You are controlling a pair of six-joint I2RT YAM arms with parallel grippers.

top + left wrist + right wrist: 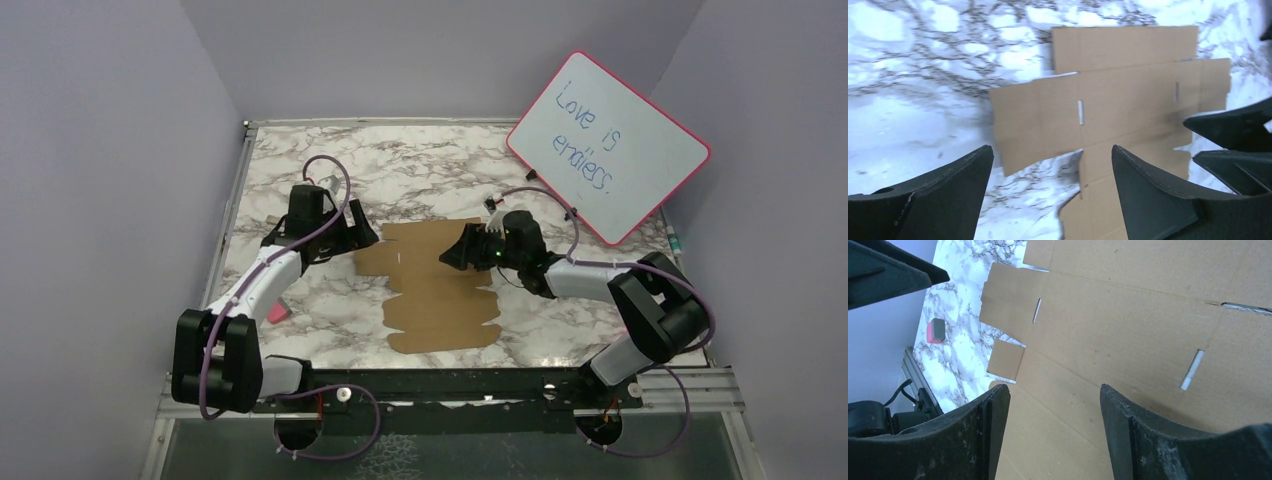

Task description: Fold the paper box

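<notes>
Cardboard, plain brown and with no print on it, makes up the paper box (440, 285). It is an unfolded cut sheet with flaps and notches, lying flat in the middle of the marble-patterned counter (420, 160) between the two arms. The left hand (362, 238) is at the sheet's left edge and the right hand (462, 250) is over its upper middle. Both are spread wide with nothing in their grasp. Neither touches the sheet.

The only writing is on a pink-rimmed whiteboard (608, 148) leaning at the far right corner. It reads "Love is endless." in blue handwriting, and only the top view shows it.

The left wrist view shows the sheet (1128, 100) close up, with crease lines and two short narrow slits. Bare counter and a notched edge lie between the fingers of the left hand (1052, 155). Dark tips of the right hand (1228, 140) reach in at the right.

In the right wrist view the sheet (1128, 315) fills most of the picture under the parted right hand (1053, 390). Beyond it a small pink and grey block (935, 331) lies on the counter. From above, this block (278, 313) is only a pink spot beside the left arm.
</notes>
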